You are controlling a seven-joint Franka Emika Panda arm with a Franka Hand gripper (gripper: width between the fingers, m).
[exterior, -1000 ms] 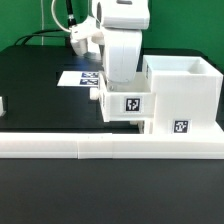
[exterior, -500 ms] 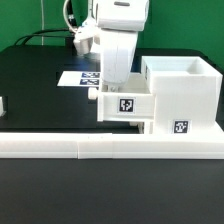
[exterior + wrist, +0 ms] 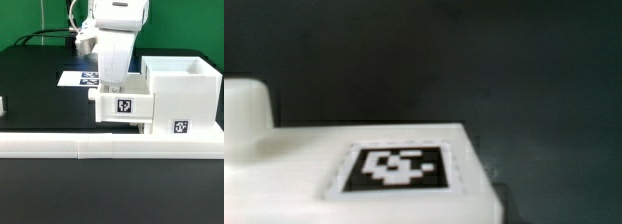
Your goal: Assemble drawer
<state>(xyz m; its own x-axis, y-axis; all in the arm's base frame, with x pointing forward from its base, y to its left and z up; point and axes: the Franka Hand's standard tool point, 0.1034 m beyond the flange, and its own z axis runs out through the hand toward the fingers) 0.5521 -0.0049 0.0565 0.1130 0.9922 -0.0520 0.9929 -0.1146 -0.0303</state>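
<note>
The large white boxy housing (image 3: 185, 95) stands on the black table at the exterior view's right, a tag on its front. A small white tray (image 3: 124, 106) with a tag on its face sits against the housing's left side. My gripper (image 3: 112, 88) comes down onto the tray from above, and its fingers are hidden behind the tray's top edge. The wrist view is mostly dark table top, with the tray's tagged surface (image 3: 399, 165) and its round knob (image 3: 242, 110) at the lower left; no fingers show there. A white piece (image 3: 2, 104) at the left edge is cut off.
The long low white border wall (image 3: 100, 148) runs across the front of the table. The marker board (image 3: 76, 77) lies flat behind the arm. Black cables hang at the back left.
The tray and the arm have moved together a little toward the exterior view's left, away from the housing. The housing has not moved.
</note>
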